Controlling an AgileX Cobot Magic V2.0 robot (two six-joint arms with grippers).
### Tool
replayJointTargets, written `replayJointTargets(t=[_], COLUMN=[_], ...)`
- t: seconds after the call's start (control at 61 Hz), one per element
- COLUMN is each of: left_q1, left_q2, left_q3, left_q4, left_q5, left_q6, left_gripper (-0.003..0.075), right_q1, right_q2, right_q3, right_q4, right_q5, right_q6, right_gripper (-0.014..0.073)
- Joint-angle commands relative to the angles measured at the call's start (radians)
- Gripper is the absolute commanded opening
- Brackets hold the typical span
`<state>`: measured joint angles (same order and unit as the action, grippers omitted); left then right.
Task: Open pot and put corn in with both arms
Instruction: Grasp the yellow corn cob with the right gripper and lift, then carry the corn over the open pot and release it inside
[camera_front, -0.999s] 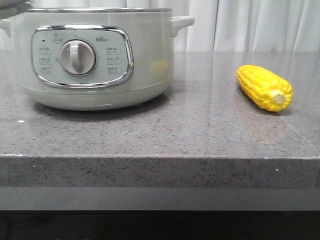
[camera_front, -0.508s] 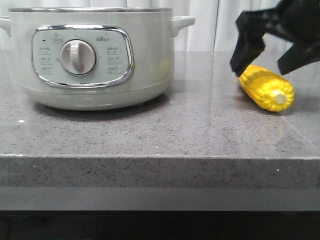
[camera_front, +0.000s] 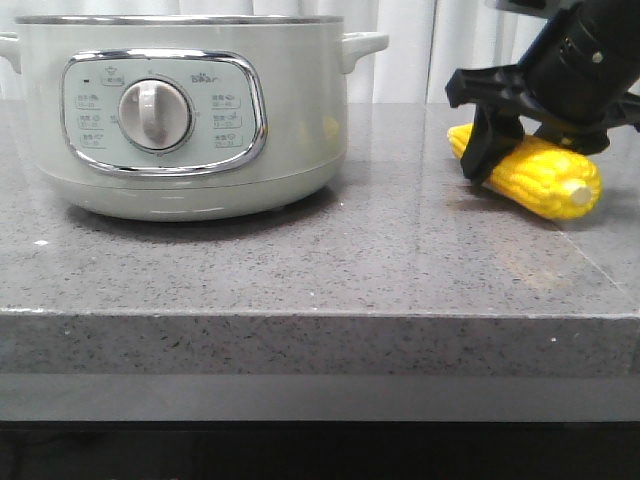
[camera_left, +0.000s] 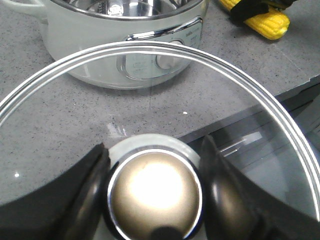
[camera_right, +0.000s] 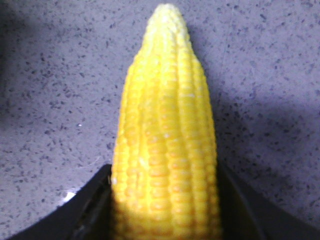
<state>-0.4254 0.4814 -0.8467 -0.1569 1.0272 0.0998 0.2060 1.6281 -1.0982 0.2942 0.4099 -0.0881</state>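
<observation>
The pale grey-green pot (camera_front: 190, 120) stands at the left of the counter with no lid on it; its steel inside (camera_left: 130, 10) shows in the left wrist view. My left gripper (camera_left: 152, 147) is shut on the round metal knob (camera_left: 155, 197) of the glass lid (camera_left: 240, 80), held off the pot over the counter's front edge. At the right, the yellow corn (camera_front: 545, 180) lies low at the counter with my right gripper (camera_front: 540, 150) shut around its middle. The right wrist view shows the corn (camera_right: 165, 140) filling the gap between the black fingers (camera_right: 95, 200).
The speckled grey stone counter (camera_front: 320, 270) runs to a front edge (camera_front: 320, 315) near the camera. White curtains (camera_front: 450, 50) hang behind. The pot's side handle (camera_front: 362, 45) sticks out toward the corn.
My right gripper came down from the upper right and closed round the corn, which shifted slightly, its tip swinging left. The pot has not moved.
</observation>
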Motion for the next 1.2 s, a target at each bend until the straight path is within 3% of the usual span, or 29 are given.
replayJointTargets(t=[0.0,0.229,0.377,0.655,0.852,1.179], left_q1=[-0.003,-0.003,-0.003,-0.003,-0.003,-0.003], left_q2=[0.004,0.004,0.004,0.004,0.004,0.004], left_q3=[-0.034,-0.034,-0.034,-0.034,-0.034,-0.034], left_q4=[-0.029,-0.029,-0.029,-0.029,-0.029,-0.029], left_q5=[-0.122,-0.122,-0.122,-0.122,-0.122,-0.122], left_q6=[-0.004,-0.004,-0.004,-0.004,-0.004,-0.004], left_gripper=[0.026,0.026,0.026,0.026,0.026,0.026], right_q1=[-0.002,0.011,0.104,0.34,0.4,0.4], right_q2=[-0.088,-0.173,-0.166,0.009,0.152,0.198], right_q3=[-0.058,-0.141,-0.247,-0.53,-0.676,-0.689], right_q4=[0.006,0.005,0.005,0.005,0.005,0.005], right_q5=[-0.052,-0.052,-0.046,-0.057,-0.046,-0.002], right_q6=[-0.003,-0.007,-0.087,-0.167,-0.171,-0.171], right_gripper=[0.0285,0.0264,0.0264,0.0265,0.0274,0.0587])
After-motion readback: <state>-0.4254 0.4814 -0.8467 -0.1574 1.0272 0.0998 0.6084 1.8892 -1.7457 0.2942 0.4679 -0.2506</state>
